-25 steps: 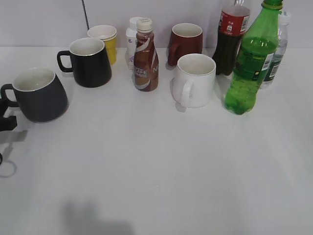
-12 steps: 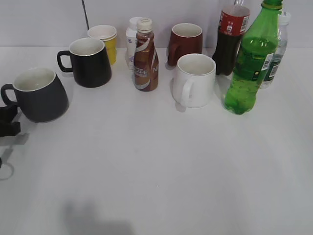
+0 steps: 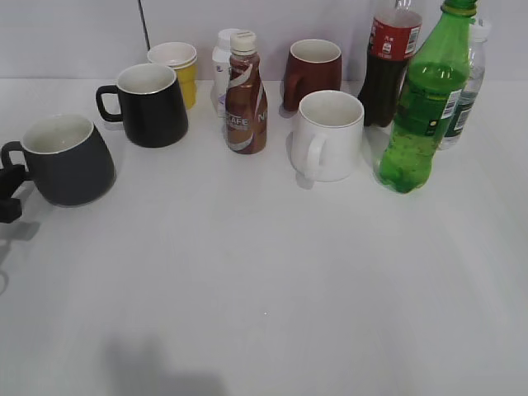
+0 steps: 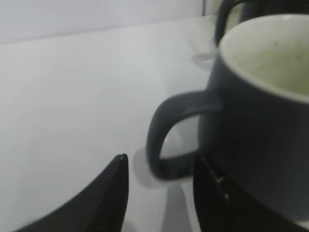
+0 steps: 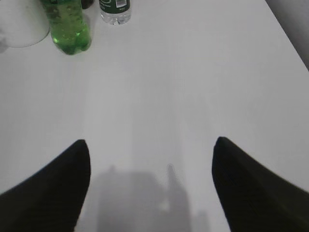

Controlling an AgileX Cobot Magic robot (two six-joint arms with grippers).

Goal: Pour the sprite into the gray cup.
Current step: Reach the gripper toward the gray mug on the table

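Note:
The sprite, a tall green bottle, stands at the back right; its base also shows in the right wrist view. The gray cup stands at the far left, handle pointing left. My left gripper is at the left edge, right by that handle. In the left wrist view the left gripper is open, with the cup's handle just ahead of and between the fingertips, and the cup body to the right. My right gripper is open and empty over bare table, well short of the sprite.
A black mug, yellow cup, brown coffee bottle, dark red mug and white mug stand along the back. A cola bottle and a water bottle flank the sprite closely.
My left gripper has opened a little, still close to the gray cup's handle. The cups and bottles have not moved.

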